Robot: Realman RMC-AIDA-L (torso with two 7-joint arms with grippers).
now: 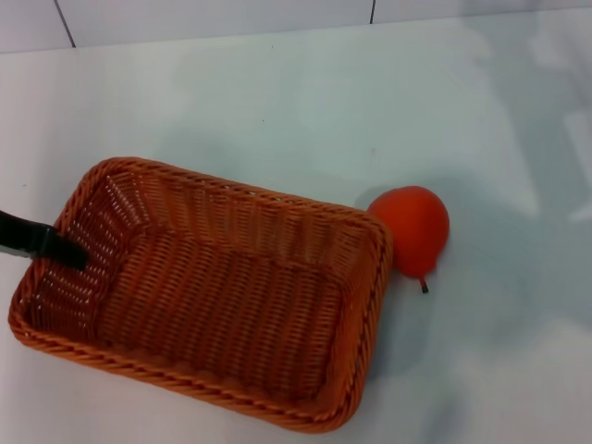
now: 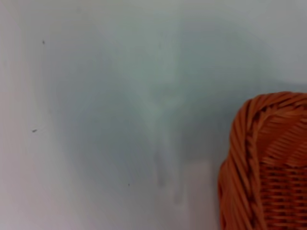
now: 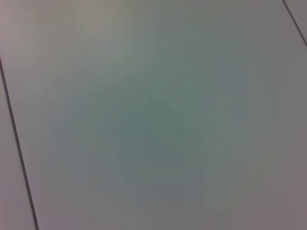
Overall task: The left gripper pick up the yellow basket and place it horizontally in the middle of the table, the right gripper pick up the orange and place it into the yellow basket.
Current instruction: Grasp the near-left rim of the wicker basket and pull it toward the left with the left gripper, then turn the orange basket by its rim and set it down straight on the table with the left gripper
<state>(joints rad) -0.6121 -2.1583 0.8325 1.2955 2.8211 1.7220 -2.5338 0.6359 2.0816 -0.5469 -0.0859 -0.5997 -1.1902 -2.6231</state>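
The basket is a large orange-brown wicker basket lying on the white table at the front left, turned at a slight angle. Its inside holds nothing. My left gripper reaches in from the left edge across the basket's left end rim, with its black tip inside against the end wall. A corner of the basket's rim shows in the left wrist view. The orange lies on the table against the basket's right end, stem toward the front. My right gripper is out of view.
A tiled wall runs along the table's far edge. The right wrist view shows only a plain pale surface with thin dark seams. Bare tabletop lies behind and to the right of the basket and orange.
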